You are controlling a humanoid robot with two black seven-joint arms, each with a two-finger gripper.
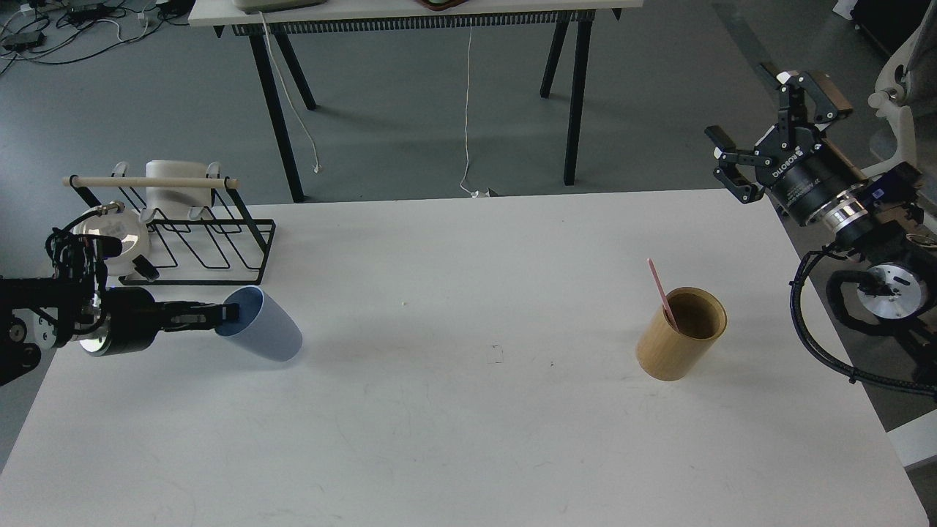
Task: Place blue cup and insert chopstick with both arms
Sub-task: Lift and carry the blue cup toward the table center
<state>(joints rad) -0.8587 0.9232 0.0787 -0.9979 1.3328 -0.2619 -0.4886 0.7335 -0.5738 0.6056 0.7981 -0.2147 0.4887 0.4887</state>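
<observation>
- Light is bright and even, diffuse and coming from overhead; nothing is dim.
- The white table [454,410] reads slightly grey-white, not blown out, and its faint scuffs stay visible.
- Shadows are soft: a pale patch lies beside the blue cup [265,326], another near the wooden holder [681,334], and blurred dark shapes lie under the far table [410,11] on the grey floor.
- Small highlights glint on the silver wrist ring [842,214] at the right.
- Focus is fairly sharp throughout, with mild graininess.
- The black left gripper [219,315] is dark, but its finger detail is still readable.
</observation>
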